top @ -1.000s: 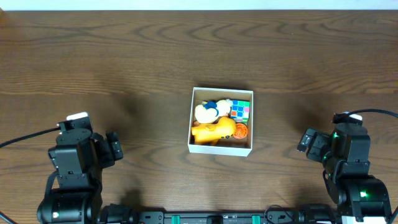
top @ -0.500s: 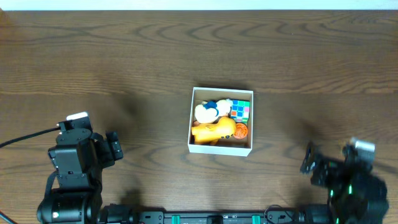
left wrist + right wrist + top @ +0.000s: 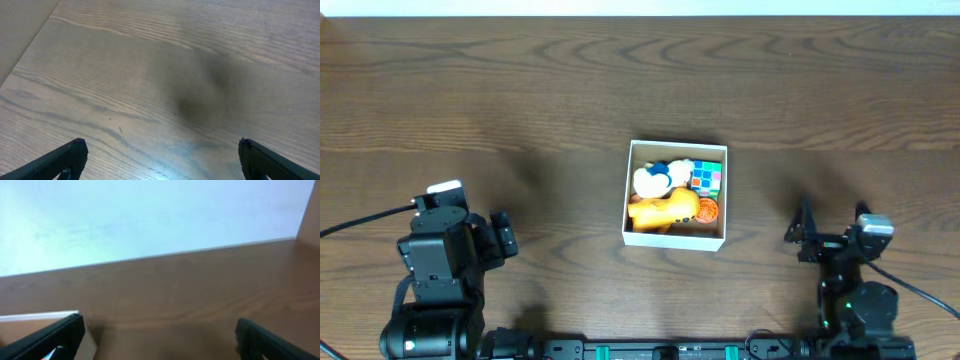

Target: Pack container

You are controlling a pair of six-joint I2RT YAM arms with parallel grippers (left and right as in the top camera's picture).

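Observation:
The container (image 3: 675, 240) is a square white-walled box in the middle of the table. In it lie a yellow toy (image 3: 665, 208), a white and blue toy (image 3: 655, 178), a coloured cube (image 3: 706, 178) and an orange round piece (image 3: 708, 209). My left gripper (image 3: 503, 236) is open and empty, high over bare wood far left of the box; its fingers (image 3: 160, 155) are spread wide. My right gripper (image 3: 802, 232) is open and empty to the right of the box, fingers (image 3: 160, 335) spread wide. A white edge of the container (image 3: 40, 316) shows at the left of the right wrist view.
The dark wooden table (image 3: 640, 90) runs to a pale wall at the back. Both arm bases stand near the front edge. The left edge of the table (image 3: 30, 45) shows in the left wrist view.
The right arm has turned its gripper up to point nearly level; its gripper now sits slightly left. The left arm and the box have not moved.

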